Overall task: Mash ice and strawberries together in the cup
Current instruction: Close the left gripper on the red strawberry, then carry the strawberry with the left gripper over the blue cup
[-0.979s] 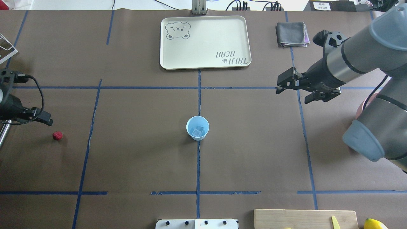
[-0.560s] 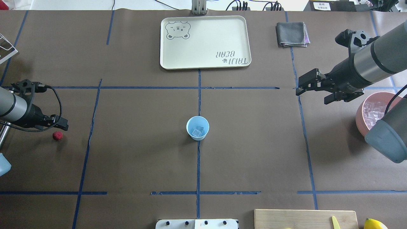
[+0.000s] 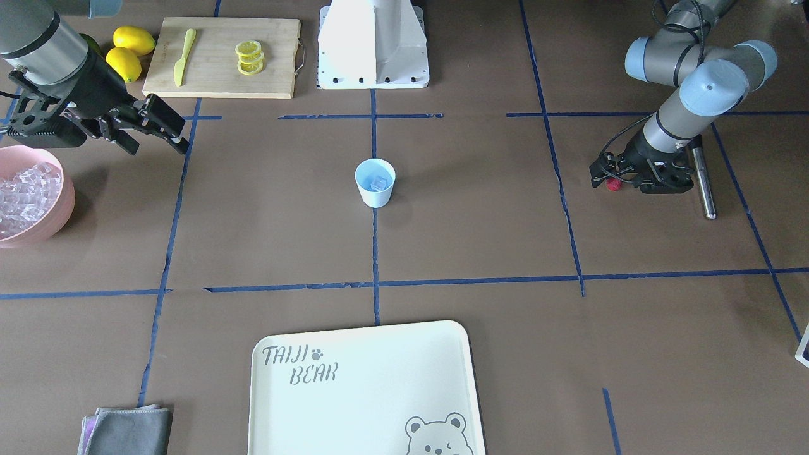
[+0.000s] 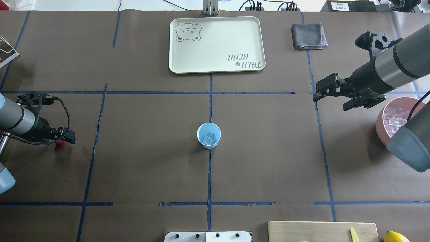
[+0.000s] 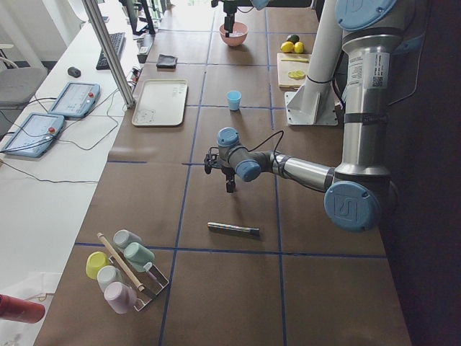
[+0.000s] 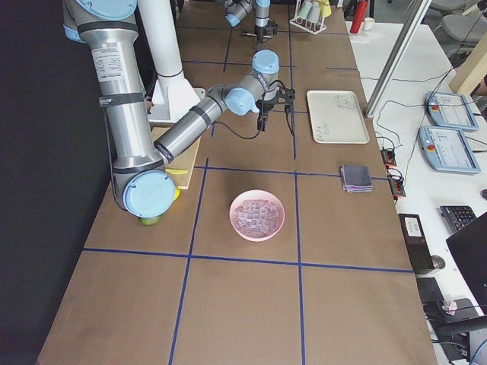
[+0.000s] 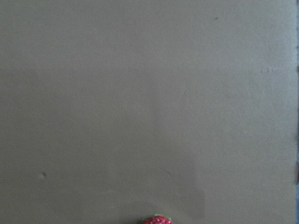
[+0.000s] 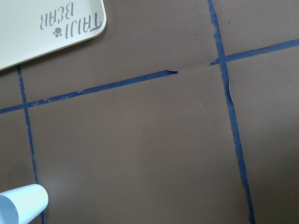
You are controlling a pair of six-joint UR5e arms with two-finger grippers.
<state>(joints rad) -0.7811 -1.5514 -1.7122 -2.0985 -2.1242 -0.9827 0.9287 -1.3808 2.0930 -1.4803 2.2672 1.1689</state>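
Two lemons (image 3: 134,40): nearest the robot's base, beside a cutting board (image 3: 221,79), about 4 o'clock from the cup (image 4: 200,129) (12 pointing away from the robot).
Strawberry (image 3: 612,184): on the worktop (image 4: 151,161) at 9 o'clock, well apart from the cup and not yet in it.
Left end effector (image 3: 613,179): low over the berry, touching it or just beside it. Its fingers stand wide apart, and they do not have hold.
Berry handling: likely light, soft and round, so it may roll or bruise. A gentle pinch across its middle looks safest.
Metal rod (image 3: 703,186): lying near the left end effector, probably the masher.
Cup contents: the cup stands upright at the centre, with ice (image 4: 210,138) at its bottom.
Cup handling: it looks light and easy to tip. The ice should be hard and slick, so the wall may need steadying.
Pink bowl (image 4: 379,121): at 3 o'clock, holding more cubes.
Right end effector (image 3: 158,150): between 2 and 3 o'clock, above the worktop, fingers spread wide with nothing between them.
Tray (image 4: 215,43): at 12 o'clock, farthest out, with a folded cloth (image 4: 308,36) to its right.
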